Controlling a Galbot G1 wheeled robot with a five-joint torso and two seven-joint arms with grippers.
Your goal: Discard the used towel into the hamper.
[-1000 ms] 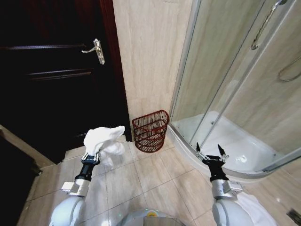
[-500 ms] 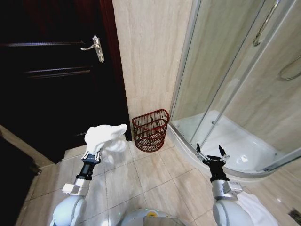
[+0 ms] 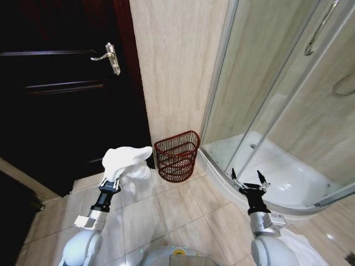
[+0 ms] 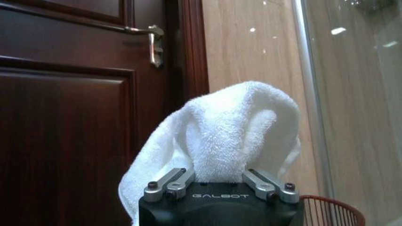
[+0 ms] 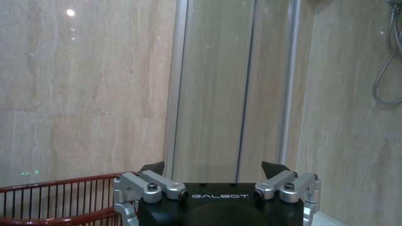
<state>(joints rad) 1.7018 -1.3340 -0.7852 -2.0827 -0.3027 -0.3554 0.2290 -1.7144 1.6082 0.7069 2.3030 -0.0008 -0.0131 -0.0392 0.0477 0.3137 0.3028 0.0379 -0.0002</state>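
From my seat the head camera gives the full layout: the left gripper (image 3: 110, 182) is up over the floor tiles (image 3: 177, 205) on the left, jaws pinching a white towel (image 3: 126, 160) that bunches above it and droops toward the right. The hamper (image 3: 177, 155) sits on the floor farther off, back against the beige wall (image 3: 177, 66), between the dark door (image 3: 61, 100) on the left and the shower enclosure (image 3: 277, 111) on the right. The towel is near the hamper's left side but not over it.

The left wrist camera is where I can read stuff: "GALBOT" is printed on the gripper body, with the towel (image 4: 226, 136) mounded right above the jaws, the door handle (image 4: 154, 42) beyond, and just a sliver of the hamper's rim (image 4: 333, 207) at the lower corner.

The right gripper (image 3: 249, 182) hangs out on the right near the shower tray (image 3: 277, 172), jaws spread and holding nothing. Its wrist camera shows the same "GALBOT" lettering, the spread fingertips (image 5: 154, 167), the hamper's red wire rim (image 5: 56, 197) off to one side, plus the glass panels and a shower hose (image 5: 383, 70) that the head camera barely catches.
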